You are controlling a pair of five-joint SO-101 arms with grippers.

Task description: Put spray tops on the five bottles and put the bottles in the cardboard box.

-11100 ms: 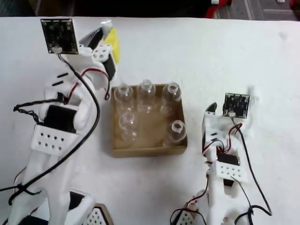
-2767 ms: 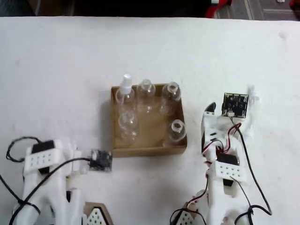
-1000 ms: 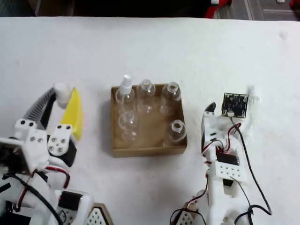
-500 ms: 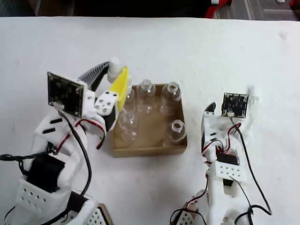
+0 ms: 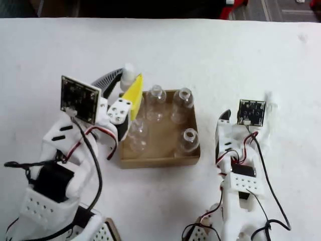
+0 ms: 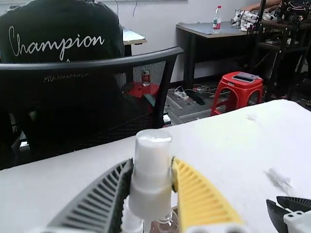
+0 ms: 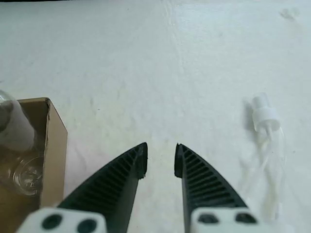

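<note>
Right arm sits low at the near side of the bench [image 5: 225, 55], beside the box [image 5: 160, 161]. Right hand [image 7: 159, 153] points away over the cloth. Its two black fingers stand a narrow gap apart, with nothing between them.

Left arm rises from the near left corner and leans toward the box.

Box is on the bench between the two arms, open side up. Four clear bottles stand upright in it with bare necks:
- near-left bottle [image 5: 136, 131]
- near-right bottle [image 5: 189, 139]
- far-middle bottle [image 5: 157, 96]
- far-right bottle [image 5: 183, 99]

The far-left corner is hidden behind the left arm's yellow finger [image 5: 134, 91]. Cannot tell what stands there.

Left hand [image 5: 130, 75] hangs above that far-left corner. Its grey and yellow fingers are closed on a white spray top [image 6: 150, 179], pinching it at the collar. The cap is upright and pokes out above the fingertips. A bit of clear neck shows just under it in the left wrist view. Cannot tell if top and neck touch.

A loose spray top [image 7: 265, 116] lies flat on the bench ahead of the right hand, on the side away from the box. Its thin tube trails back toward the arm, apart from the fingers.

Beyond the far edge of the bench is a black mesh chair [image 6: 87, 97].
</note>
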